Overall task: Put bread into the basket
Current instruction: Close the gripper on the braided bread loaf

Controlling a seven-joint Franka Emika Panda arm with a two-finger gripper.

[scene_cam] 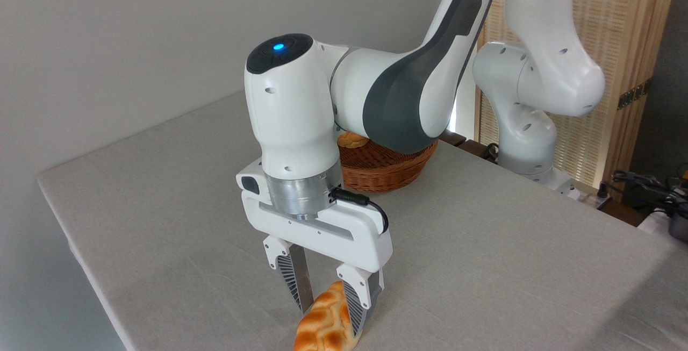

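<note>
Bread (322, 324): glossy glazed crust, pale matt seams. Basket (384, 171): brown woven wicker, rough. Table (510, 265): covered in matt grey cloth, fine weave. Arm (293, 109): smooth glossy white plastic, dark grey panels, brushed metal wrist ring. Gripper (328, 300): white plastic, ribbed fingers.

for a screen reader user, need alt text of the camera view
A white robot arm's pincer straddles a braided bread loaf at the table's near edge. A wicker basket holding a small bun sits behind the arm.

White-grey arm (408, 93) (blue light).
</note>
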